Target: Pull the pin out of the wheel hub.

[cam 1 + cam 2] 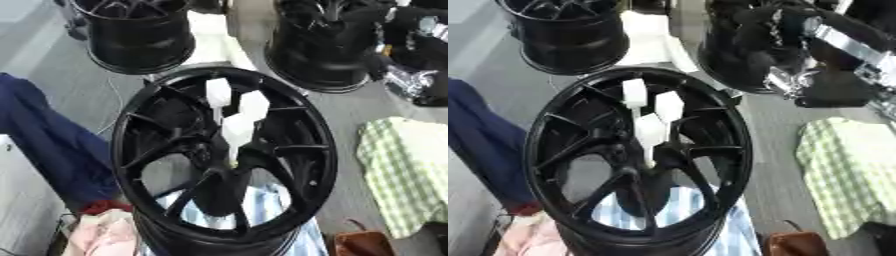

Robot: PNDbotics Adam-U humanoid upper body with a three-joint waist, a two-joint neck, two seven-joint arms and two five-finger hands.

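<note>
While the black wheel hub (pixel 224 165) lies flat right below me, its open face turned up toward my head, three white pins (pixel 237 129) stick out of its centre, their broad heads fanned above the spokes. Each pin's long axis runs from the hub centre outward toward me, so I judge the pull has to follow that line, straight away from the spokes, not sideways. Of my arms only the right one shows, at the upper right in the right eye view, and my right hand (pixel 794 80) sits up and to the right of the pins, well apart from them. Its fingers I cannot make out, so whether they are apart or closed I cannot tell. My left hand is out of sight.
</note>
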